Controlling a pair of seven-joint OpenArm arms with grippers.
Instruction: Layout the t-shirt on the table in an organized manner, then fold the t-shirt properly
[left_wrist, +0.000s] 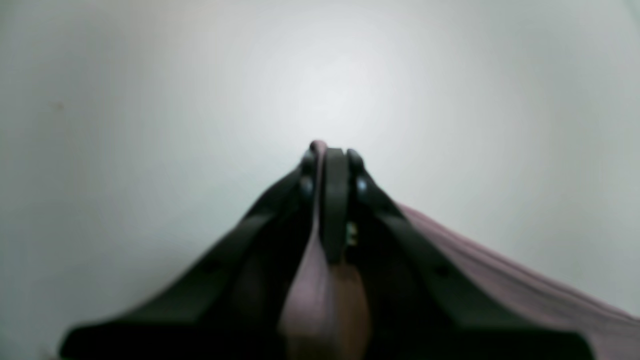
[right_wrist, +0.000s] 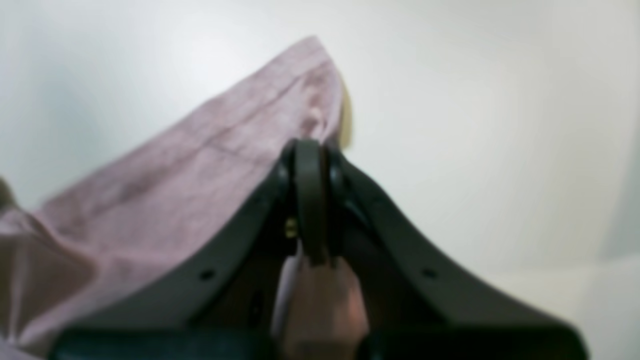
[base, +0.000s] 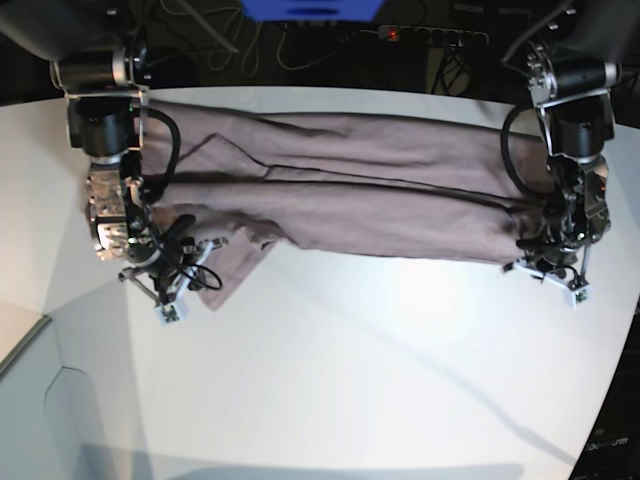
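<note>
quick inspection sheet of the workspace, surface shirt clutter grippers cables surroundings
surface: white table, smooth and pale, curved edge on the side where the arms are based
job's things: mauve-grey t-shirt, stretched across between the arms with long creases, not folded into a neat shape; a sleeve-like flap sticks out by the right gripper
clutter: nothing seen
grippers: left gripper shut on the shirt's edge; right gripper shut on the shirt near a hemmed corner
cables: dark cables loop along both arms; more wiring at the robot's base
surroundings: dark area behind the shirt, blue part at top centre, too cropped to identify
</note>
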